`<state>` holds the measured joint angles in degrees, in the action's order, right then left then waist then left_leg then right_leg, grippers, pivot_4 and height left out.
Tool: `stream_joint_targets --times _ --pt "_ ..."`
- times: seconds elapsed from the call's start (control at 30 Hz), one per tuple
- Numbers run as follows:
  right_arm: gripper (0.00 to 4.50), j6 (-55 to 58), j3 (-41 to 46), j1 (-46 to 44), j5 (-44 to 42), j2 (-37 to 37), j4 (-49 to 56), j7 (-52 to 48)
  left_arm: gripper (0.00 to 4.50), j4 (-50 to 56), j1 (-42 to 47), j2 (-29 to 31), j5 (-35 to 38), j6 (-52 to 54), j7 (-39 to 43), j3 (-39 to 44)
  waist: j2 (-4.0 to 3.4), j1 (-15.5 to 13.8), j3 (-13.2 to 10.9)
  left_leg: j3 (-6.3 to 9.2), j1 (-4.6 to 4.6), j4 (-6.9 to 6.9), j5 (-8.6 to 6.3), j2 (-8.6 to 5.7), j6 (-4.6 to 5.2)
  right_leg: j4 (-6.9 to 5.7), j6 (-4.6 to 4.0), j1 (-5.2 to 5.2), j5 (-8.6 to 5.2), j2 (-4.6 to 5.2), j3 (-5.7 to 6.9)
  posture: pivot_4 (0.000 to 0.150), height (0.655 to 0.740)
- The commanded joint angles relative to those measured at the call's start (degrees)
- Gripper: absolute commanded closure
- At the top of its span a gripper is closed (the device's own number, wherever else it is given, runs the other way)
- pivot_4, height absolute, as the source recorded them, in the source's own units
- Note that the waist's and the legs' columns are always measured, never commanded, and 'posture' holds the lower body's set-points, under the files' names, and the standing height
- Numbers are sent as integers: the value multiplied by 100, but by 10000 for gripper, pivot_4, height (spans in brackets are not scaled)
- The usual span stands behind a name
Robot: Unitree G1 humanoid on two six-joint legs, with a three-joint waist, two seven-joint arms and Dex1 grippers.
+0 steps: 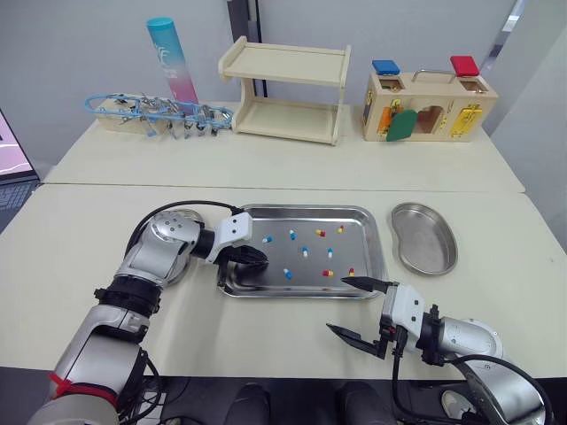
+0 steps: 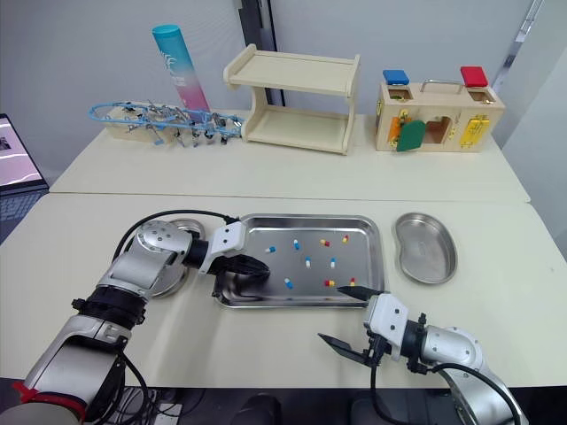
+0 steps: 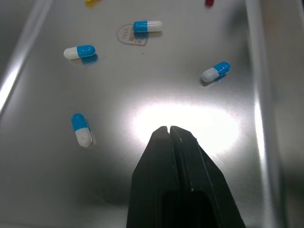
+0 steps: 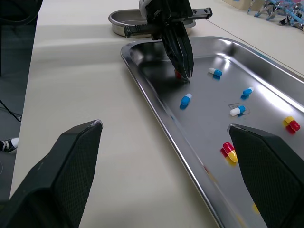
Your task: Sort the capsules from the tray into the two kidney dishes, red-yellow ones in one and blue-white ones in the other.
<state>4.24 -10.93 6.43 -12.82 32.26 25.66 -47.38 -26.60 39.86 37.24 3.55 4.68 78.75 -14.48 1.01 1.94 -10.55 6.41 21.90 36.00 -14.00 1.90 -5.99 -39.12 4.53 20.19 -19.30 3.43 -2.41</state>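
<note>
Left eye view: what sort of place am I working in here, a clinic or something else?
Most likely a robot test lab, not a clinic. The steel tray and kidney dish sit on plain pale tables, and behind them stand practice props: a wooden lock box and a small wooden shelf.

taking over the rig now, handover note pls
Left gripper: shut, tip down in the tray; a red speck shows at its tip, grip unclear.
Right gripper: open, above the table by the tray's near right corner.
Blue-white capsules and red-yellow capsules lie scattered in the tray.
Right kidney dish looks empty; left kidney dish sits partly under the left arm, contents hidden.
Left: nearly all sorting.
</note>
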Motion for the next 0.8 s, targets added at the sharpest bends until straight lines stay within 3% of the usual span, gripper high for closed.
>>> stream_joint_targets --times 0.03,0.27,0.47,0.57,0.67,0.8 --pt "0 -67 -17 -52 -59 -43 162 4 44707 414 14 170 239 222 19 308 1 0 0 0 0 0 0 0 0 0 0 1 0 0 0 1500 7400" --pt "0 -102 -31 -121 -52 -54 80 -30 44707 1081 -168 521 542 781 71 635 1 23 -1 1 0 -1 0 0 0 0 0 2 0 0 0 1500 7400" --pt "0 -114 -57 -142 -49 -71 59 -37 44707 992 -322 581 281 443 -115 488 2 4 -1 1 0 -1 0 0 0 1 0 1 0 0 0 1500 7400" --pt "0 -119 -59 -142 -46 -73 60 -44 39636 840 -274 484 159 277 -167 396 2 0 -1 1 2 0 0 0 0 1 0 1 0 0 0 1500 7400" --pt "0 -113 -56 -132 -40 -68 74 -46 30972 779 -276 422 98 105 -103 302 2 -2 -1 1 1 -1 0 0 0 1 0 1 0 0 0 1500 7400" --pt "0 -88 -52 -122 -35 -64 105 -29 30972 615 -312 411 7 -102 -7 180 2 1 -1 0 2 -1 0 0 0 1 0 2 0 0 0 1500 7400"
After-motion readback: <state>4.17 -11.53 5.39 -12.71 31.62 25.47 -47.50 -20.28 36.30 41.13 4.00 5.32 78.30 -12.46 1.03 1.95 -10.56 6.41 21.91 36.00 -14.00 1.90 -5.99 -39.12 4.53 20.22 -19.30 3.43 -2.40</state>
